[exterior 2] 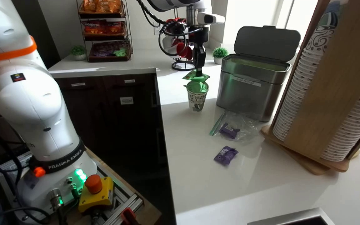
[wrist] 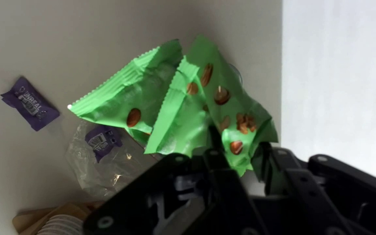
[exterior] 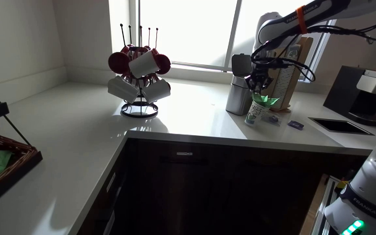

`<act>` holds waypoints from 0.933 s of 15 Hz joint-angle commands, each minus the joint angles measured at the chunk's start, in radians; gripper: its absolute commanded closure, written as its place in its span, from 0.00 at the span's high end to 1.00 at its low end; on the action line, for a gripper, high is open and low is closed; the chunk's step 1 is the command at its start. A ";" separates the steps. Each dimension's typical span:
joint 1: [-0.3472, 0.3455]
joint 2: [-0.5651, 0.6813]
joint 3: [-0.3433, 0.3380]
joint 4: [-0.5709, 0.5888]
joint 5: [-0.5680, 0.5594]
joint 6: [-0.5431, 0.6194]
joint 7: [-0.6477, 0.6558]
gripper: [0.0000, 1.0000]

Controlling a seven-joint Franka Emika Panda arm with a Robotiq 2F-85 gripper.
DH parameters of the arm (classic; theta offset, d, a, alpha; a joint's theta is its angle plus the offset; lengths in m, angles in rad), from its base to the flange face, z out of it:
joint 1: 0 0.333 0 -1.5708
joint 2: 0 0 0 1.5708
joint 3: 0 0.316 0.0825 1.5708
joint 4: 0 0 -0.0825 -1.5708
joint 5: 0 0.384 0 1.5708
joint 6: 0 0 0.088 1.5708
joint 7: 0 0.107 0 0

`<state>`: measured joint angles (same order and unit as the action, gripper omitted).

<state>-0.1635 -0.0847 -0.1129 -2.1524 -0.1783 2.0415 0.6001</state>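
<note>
My gripper [exterior 2: 199, 74] points down over a patterned paper cup [exterior 2: 196, 101] and is shut on a green nut packet [wrist: 220, 94]. The fingers [wrist: 238, 143] pinch its lower part in the wrist view. Another green packet [exterior 2: 197, 87] sticks out of the cup's mouth, just below the held one; it also shows in the wrist view [wrist: 126, 94]. The cup stands upright on the white counter, and packets hide most of it in the wrist view. A purple candy [exterior 2: 226, 155] lies nearby. A clear plastic bag [exterior 2: 247, 126] with another purple candy [exterior 2: 229, 130] lies beside the cup.
A steel bin [exterior 2: 245, 90] with its lid up stands close behind the cup. A wooden cup holder [exterior 2: 314, 118] stands beside it. A mug rack [exterior: 139, 112], a coffee machine [exterior: 344, 94], a counter cutout [exterior: 339, 125] and a snack rack [exterior 2: 105, 40] are also in view.
</note>
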 commanded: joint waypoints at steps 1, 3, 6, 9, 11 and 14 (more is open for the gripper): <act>0.012 0.046 0.009 0.048 0.019 0.026 0.044 0.06; 0.017 0.052 0.008 0.066 0.028 0.056 0.058 0.06; 0.018 0.052 0.002 0.091 0.054 0.105 0.077 0.06; 0.018 0.055 0.001 0.108 0.069 0.130 0.082 0.06; 0.019 0.067 0.001 0.123 0.072 0.128 0.081 0.06; 0.019 0.072 -0.001 0.129 0.076 0.122 0.081 0.06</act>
<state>-0.1504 -0.0279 -0.1082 -2.0368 -0.1238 2.1577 0.6695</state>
